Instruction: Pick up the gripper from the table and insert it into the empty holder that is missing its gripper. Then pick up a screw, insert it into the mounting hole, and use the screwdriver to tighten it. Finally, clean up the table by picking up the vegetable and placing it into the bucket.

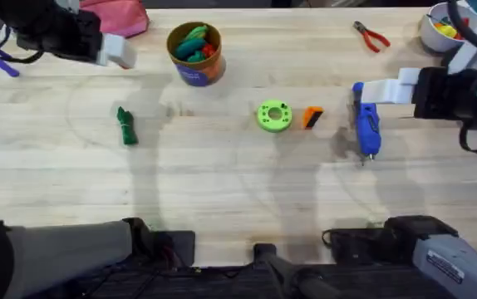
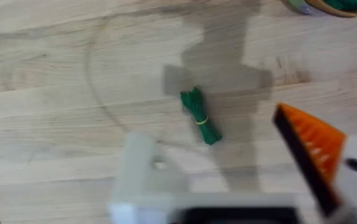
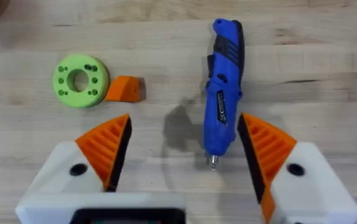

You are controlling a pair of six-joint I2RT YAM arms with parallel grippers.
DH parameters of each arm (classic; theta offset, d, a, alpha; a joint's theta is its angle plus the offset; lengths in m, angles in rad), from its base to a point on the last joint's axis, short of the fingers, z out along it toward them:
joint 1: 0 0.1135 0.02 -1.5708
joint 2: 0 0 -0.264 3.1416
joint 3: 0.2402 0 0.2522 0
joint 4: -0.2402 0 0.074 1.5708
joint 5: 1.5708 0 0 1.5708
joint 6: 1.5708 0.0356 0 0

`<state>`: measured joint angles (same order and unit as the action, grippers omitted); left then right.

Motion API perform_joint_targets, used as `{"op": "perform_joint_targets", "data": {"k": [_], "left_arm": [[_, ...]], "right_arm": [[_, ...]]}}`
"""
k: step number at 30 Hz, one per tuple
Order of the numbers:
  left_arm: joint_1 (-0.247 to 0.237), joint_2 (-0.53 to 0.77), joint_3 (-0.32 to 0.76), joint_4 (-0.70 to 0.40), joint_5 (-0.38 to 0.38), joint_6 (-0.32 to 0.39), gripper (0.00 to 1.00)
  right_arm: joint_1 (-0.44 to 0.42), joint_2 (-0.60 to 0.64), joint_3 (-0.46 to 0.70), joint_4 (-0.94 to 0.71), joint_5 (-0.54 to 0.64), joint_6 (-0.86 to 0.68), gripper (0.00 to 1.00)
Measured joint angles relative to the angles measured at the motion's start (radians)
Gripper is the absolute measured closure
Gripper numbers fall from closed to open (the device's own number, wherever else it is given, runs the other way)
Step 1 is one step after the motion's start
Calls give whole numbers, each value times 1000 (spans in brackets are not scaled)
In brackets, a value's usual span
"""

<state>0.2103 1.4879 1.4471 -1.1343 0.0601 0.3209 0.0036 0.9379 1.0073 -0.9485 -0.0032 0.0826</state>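
Screwdriver (image 1: 366, 126) lengthwise, bit toward arm bases.

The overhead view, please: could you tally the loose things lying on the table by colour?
Green: 2, vegetable and holed disc
Orange: 1, gripper
Blue: 1, screwdriver
Red: 2, pliers and bag
Purple: 1, item at the left edge
Total: 7

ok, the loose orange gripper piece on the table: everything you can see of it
The gripper is a small orange wedge, plastic by its look, with a dark face seen from overhead. It lies loose on the bare wooden table, just beside the green disc, between it and the screwdriver. Whether it touches the disc is unclear. No fingers touch it.
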Motion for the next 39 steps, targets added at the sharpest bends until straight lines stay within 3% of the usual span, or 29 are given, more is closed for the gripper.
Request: {"op": "perform_joint_targets", "data": {"k": [1, 3, 9, 17, 23, 29, 34, 39], "left_arm": [[-3, 0, 0, 0, 0, -10, 53], [-16, -2, 0, 0, 0, -17, 17], [-122, -51, 0, -6, 0, -84, 13], [-306, -182, 0, -6, -48, -212, 13], [-407, -246, 0, 18, -53, -252, 13], [-420, -281, 0, 5, -48, -262, 14], [-420, -285, 0, -106, -36, -265, 14], [-420, -285, 0, -29, -37, -269, 16]], "right_arm": [[0, 0, 0, 0, 0, 0, 8], [0, 0, 0, 0, 0, 0, 7], [0, 0, 0, 0, 0, 0, 8], [0, 0, 0, 0, 0, 0, 9], [0, 0, 0, 0, 0, 0, 8], [0, 0, 0, 0, 0, 0, 8], [0, 0, 0, 0, 0, 0, 8], [0, 0, 0, 0, 0, 0, 8]]}}
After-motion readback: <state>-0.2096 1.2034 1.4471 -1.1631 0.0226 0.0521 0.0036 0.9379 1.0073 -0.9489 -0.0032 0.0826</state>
